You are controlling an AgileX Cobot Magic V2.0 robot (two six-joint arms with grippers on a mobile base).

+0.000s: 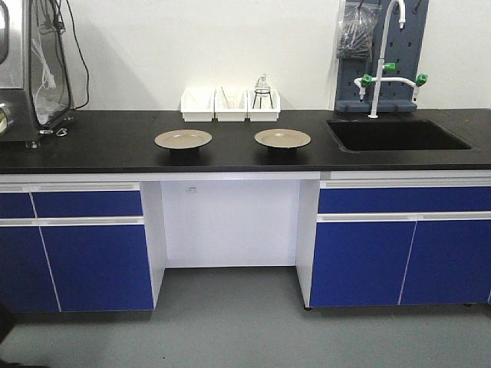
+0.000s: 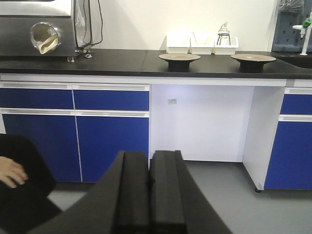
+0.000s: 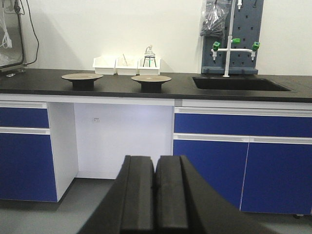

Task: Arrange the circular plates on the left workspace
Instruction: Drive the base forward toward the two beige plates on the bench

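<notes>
Two plates (image 1: 182,139) (image 1: 282,138) on countertop (image 1: 100,146), well beyond grippers (image 2: 148,195) (image 3: 155,195).

White wall (image 1: 153,46) rises behind blue cabinet fronts (image 1: 92,261) flanking a white knee recess (image 1: 230,222) at 6 o'clock. A black sink basin (image 1: 395,136), white faucet (image 1: 375,92) and grey pegboard (image 1: 410,54) occupy 2 o'clock, over grey floor (image 1: 230,330).

The matte black countertop (image 1: 115,157) runs over blue cabinet fronts (image 1: 96,264), with a recessed sink basin (image 1: 395,136) at its right end. Two round beige plates sit on it side by side but apart, each raised on a dark base: the left plate (image 1: 183,139) and the right plate (image 1: 282,138). Behind them, three white bins (image 1: 230,107) stand in a close row at the back edge. A metal-framed machine (image 1: 31,69) stands at the far left.
</notes>
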